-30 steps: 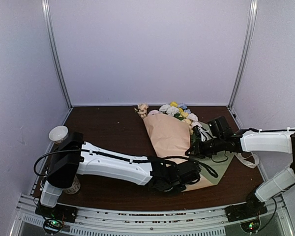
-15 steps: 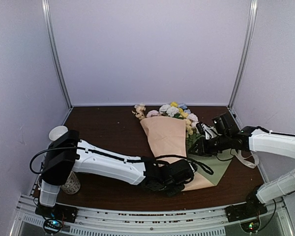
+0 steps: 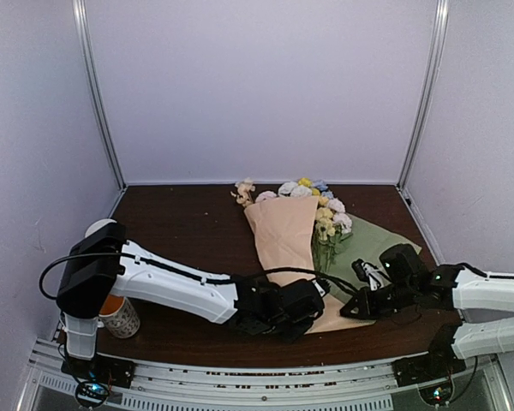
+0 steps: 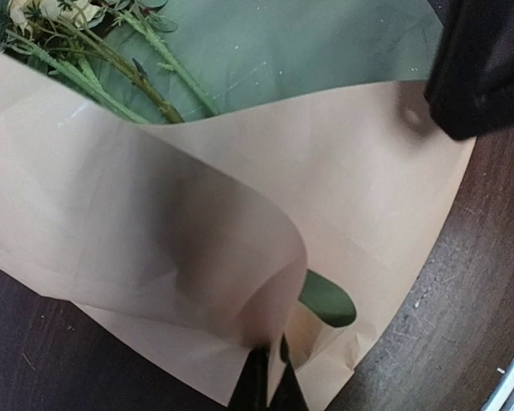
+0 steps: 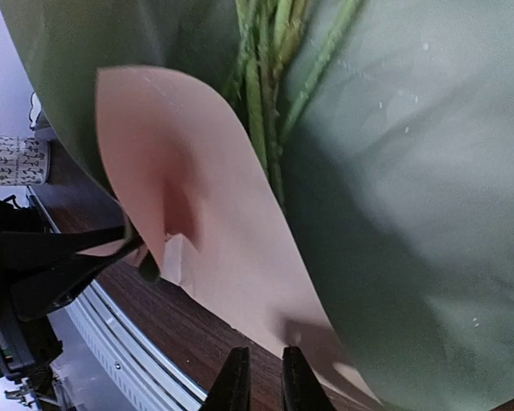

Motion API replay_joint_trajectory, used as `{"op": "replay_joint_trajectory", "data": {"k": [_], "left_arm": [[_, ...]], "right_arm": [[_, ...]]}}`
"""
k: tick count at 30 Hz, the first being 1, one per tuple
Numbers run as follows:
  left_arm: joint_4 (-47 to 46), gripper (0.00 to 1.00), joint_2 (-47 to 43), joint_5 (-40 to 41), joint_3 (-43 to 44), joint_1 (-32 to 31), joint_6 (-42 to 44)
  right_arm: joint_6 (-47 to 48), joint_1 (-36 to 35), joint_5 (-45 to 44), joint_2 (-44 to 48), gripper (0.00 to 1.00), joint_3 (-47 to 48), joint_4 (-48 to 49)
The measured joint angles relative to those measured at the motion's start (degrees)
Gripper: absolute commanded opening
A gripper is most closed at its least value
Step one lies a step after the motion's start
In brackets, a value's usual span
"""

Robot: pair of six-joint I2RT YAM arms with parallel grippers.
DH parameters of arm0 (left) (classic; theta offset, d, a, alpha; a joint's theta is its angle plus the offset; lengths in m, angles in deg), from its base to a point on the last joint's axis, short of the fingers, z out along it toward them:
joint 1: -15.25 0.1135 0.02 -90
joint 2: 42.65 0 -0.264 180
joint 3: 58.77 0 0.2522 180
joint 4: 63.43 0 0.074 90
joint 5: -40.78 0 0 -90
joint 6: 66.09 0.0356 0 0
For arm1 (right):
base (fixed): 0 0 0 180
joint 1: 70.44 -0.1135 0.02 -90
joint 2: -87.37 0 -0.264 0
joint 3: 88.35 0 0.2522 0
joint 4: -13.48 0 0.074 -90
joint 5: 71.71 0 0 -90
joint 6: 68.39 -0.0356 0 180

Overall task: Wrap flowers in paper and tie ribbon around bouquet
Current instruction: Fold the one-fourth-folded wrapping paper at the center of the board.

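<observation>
1 paper point(image 3: 283, 233) | 1 flower bunch point(image 3: 319, 199) | L gripper point(image 4: 265, 381) pinches paper | R gripper point(image 5: 265, 377) ajar

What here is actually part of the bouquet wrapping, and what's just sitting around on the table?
Part of the job:
- the flowers, lying on the paper
- the paper, its peach flap curled over the stems
- the left gripper, pinching the paper's near end
- the right gripper, close beside the paper

Just lying about:
- the patterned cup, at the table's left edge
</observation>
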Motion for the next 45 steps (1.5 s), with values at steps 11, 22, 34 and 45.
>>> {"op": "replay_joint_trajectory", "data": {"k": [11,22,34,45], "left_arm": [[-1.5,0.00,-5.1,0.9,-3.9,0.2,-2.1],[-2.1,0.00,-6.3,1.3,-7.4,0.2,-4.1],[0.1,0.00,-7.1,2.7,-5.7,-2.1,2.6],[6.2,0.00,1.1,2.4,3.9,-3.4,8.5]], "right_arm": [[-3.6,-6.3,3.0,-15.7,0.11,1.9,12.4],[-6.0,-10.3,3.4,-24.5,0.09,5.2,22.1],[-12.9,-10.3,4.9,-35.3,0.05,3.3,38.3],[-22.1,-9.3,4.8,-38.3,0.08,-1.8,53.1]]}}
